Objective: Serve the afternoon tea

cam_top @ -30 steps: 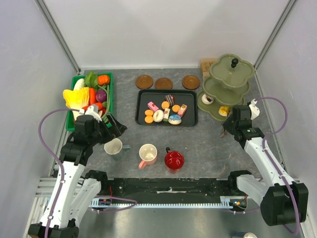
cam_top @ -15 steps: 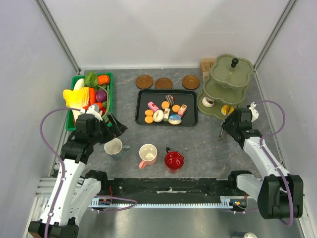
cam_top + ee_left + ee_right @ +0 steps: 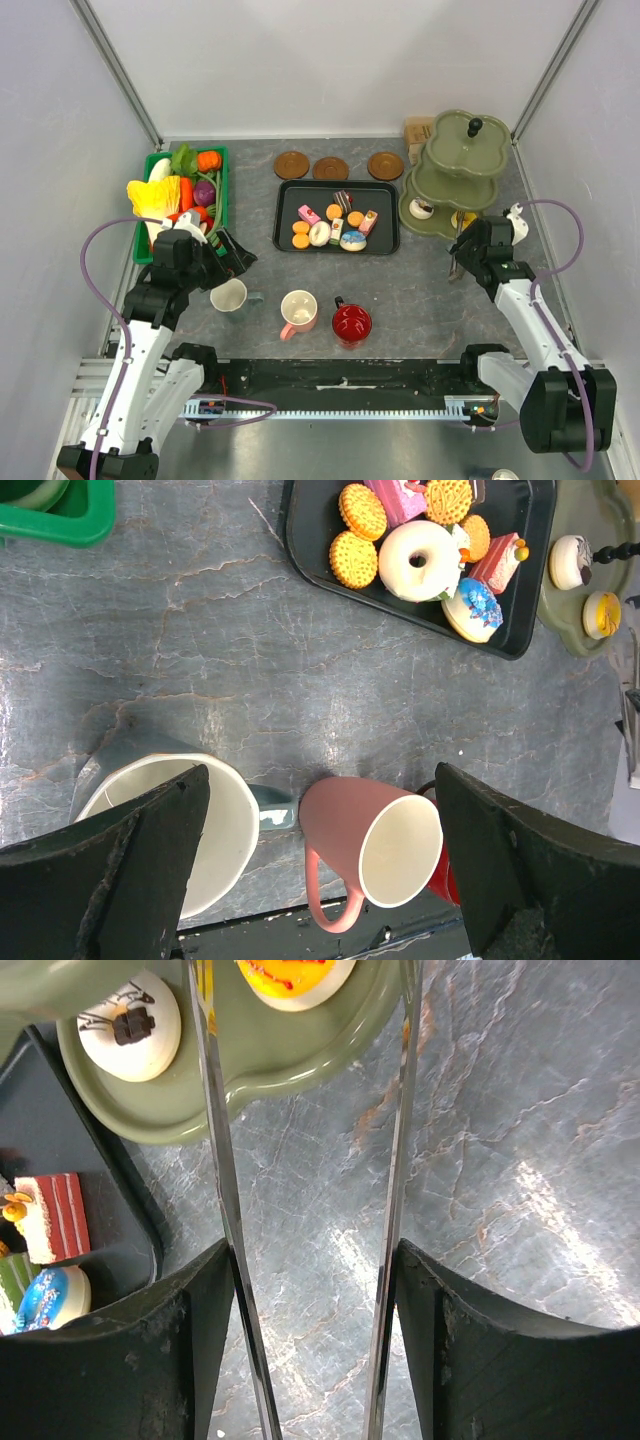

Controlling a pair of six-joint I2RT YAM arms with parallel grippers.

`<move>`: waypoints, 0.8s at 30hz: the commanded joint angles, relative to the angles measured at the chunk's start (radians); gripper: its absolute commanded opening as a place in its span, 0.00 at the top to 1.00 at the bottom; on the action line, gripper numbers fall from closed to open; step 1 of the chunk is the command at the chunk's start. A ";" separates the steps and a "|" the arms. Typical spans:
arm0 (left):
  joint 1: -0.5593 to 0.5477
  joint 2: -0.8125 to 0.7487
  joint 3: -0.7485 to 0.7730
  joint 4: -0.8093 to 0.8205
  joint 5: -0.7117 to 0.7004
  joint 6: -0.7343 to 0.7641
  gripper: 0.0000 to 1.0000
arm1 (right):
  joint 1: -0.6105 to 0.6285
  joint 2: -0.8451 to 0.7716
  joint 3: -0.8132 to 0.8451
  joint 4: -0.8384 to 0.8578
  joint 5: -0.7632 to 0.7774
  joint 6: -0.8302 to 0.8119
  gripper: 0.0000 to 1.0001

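Several small cakes and biscuits [image 3: 320,233] lie on a black tray [image 3: 385,240]; they also show in the left wrist view [image 3: 418,560]. A white cake [image 3: 128,1025] and a yellow one [image 3: 295,975] sit on the lowest tier of the green stand [image 3: 455,170]. A whitish mug [image 3: 229,297], a pink mug [image 3: 299,311] and a red mug [image 3: 351,323] stand near the front. My left gripper [image 3: 228,255] is open above the whitish and pink mugs. My right gripper [image 3: 458,258] is part open, holding metal tongs [image 3: 215,1160], tips open, pointing at the stand's lowest tier [image 3: 250,1070].
A green basket [image 3: 222,190] of toy vegetables stands at the left. Three brown saucers [image 3: 330,167] lie behind the tray. White walls close in the left, back and right sides.
My right gripper with the tongs has drawn back a little from the stand's lowest tier toward the front. The left arm has not moved.
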 commanded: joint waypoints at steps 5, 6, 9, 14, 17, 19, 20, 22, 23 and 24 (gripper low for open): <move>0.006 -0.001 0.011 0.028 0.007 -0.005 0.01 | -0.005 -0.080 0.111 -0.188 0.106 -0.031 0.31; 0.006 -0.001 0.009 0.026 0.007 -0.003 0.01 | -0.005 -0.092 0.117 -0.220 0.096 -0.042 0.31; 0.006 -0.001 0.008 0.028 0.010 -0.005 0.01 | -0.005 -0.138 0.134 -0.283 0.031 -0.075 0.33; 0.006 -0.002 0.008 0.026 0.008 -0.005 0.01 | -0.005 -0.232 0.177 -0.416 -0.140 -0.170 0.34; 0.006 -0.002 0.006 0.028 0.007 -0.010 0.01 | -0.005 -0.272 0.224 -0.456 -0.330 -0.267 0.34; 0.006 0.002 0.006 0.028 0.008 -0.016 0.01 | -0.005 -0.269 0.262 -0.475 -0.481 -0.322 0.34; 0.006 0.004 0.008 0.028 0.011 -0.020 0.01 | -0.005 -0.263 0.273 -0.470 -0.539 -0.348 0.35; 0.006 0.008 0.006 0.041 0.036 -0.023 0.01 | -0.002 -0.235 0.281 -0.431 -0.642 -0.373 0.35; 0.006 0.007 0.006 0.052 0.052 -0.023 0.01 | 0.004 -0.215 0.284 -0.415 -0.676 -0.379 0.35; 0.006 0.007 0.006 0.060 0.068 -0.028 0.01 | 0.016 -0.186 0.293 -0.400 -0.700 -0.382 0.35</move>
